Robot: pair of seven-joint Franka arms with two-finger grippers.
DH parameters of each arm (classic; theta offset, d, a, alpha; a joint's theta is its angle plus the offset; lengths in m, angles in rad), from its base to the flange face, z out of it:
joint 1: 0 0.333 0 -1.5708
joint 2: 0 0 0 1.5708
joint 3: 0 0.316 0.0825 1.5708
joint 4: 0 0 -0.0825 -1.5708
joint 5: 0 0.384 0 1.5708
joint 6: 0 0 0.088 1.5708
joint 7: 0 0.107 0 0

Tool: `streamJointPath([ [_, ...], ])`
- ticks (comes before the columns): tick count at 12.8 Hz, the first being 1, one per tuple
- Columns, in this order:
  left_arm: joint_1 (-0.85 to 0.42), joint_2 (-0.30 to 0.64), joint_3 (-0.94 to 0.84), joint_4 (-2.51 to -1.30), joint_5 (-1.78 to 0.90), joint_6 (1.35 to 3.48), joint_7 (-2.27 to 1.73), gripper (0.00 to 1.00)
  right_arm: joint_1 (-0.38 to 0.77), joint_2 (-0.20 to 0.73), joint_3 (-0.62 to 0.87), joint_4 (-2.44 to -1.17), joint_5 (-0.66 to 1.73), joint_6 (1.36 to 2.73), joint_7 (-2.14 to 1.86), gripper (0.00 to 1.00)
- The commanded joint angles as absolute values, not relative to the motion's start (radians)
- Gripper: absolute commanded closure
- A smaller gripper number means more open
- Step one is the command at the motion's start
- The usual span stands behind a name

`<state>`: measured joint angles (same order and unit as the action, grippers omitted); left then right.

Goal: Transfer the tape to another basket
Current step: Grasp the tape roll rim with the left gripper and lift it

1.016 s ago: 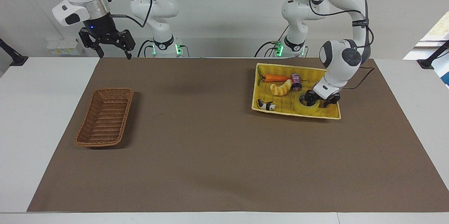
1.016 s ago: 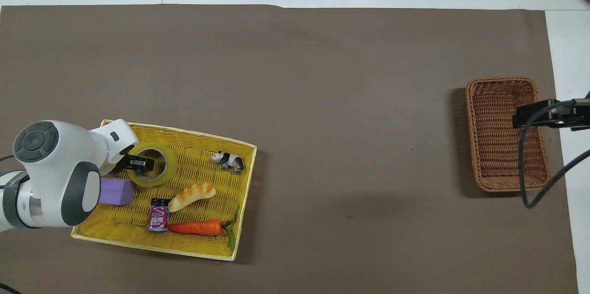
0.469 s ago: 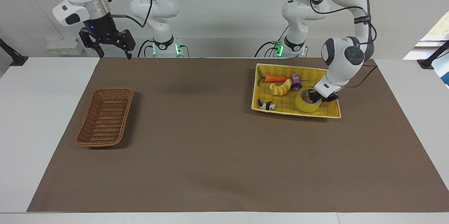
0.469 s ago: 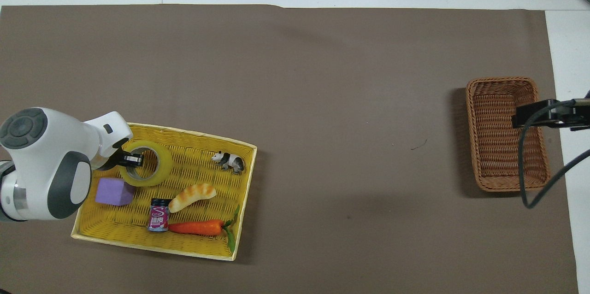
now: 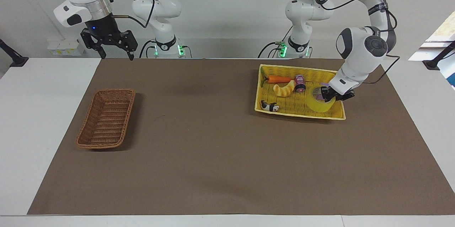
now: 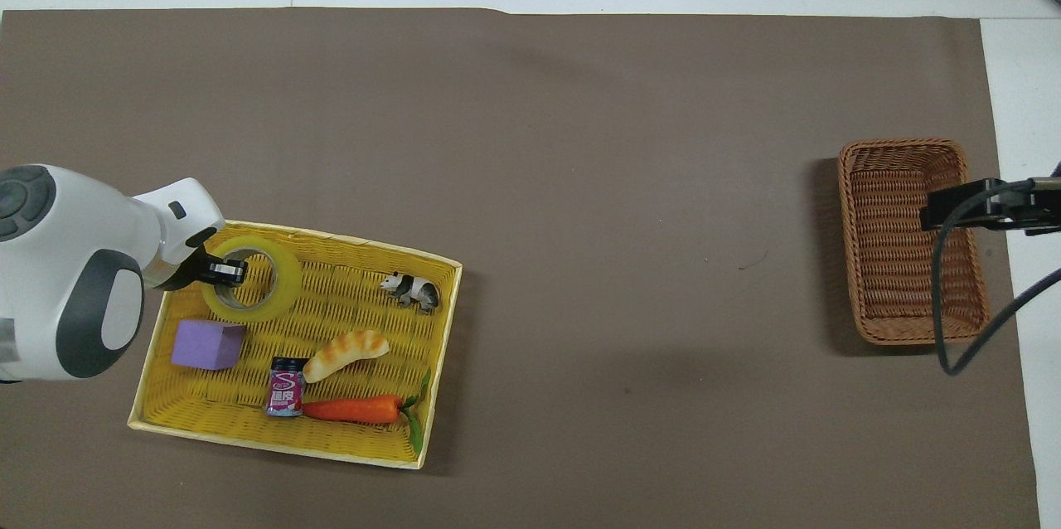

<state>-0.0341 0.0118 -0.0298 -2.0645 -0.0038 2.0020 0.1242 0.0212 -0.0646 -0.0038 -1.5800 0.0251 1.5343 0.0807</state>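
The tape [image 5: 321, 101] has just come up off the floor of the yellow tray [image 5: 284, 106], tilted, with the left claw [image 5: 329, 96] pinching its wall, one finger through the core. A second ago that claw was only closing on it. The lift is under way, so the carry across the surface [image 5: 220, 141] comes next. The brown basket [image 5: 106, 118] waits well apart at the right arm's end, where the right claw [image 5: 113, 43] hangs spread and idle.
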Motion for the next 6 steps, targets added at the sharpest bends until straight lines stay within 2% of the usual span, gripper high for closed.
streamJointPath([
  [1,-0.034,0.011,-0.023,-1.932,-0.031,1.866,0.109,1.0,0.04,-0.08,0.011,-1.597,0.124,1.558,0.097,0.0],
  [3,-0.034,0.008,-0.023,-1.838,-0.031,1.766,0.101,1.0,0.081,-0.08,0.011,-1.598,0.136,1.586,0.156,0.0],
  [6,-0.044,0.011,-0.023,-1.673,-0.015,1.59,0.042,1.0,0.083,-0.068,0.052,-1.6,0.208,1.65,0.192,0.0],
])
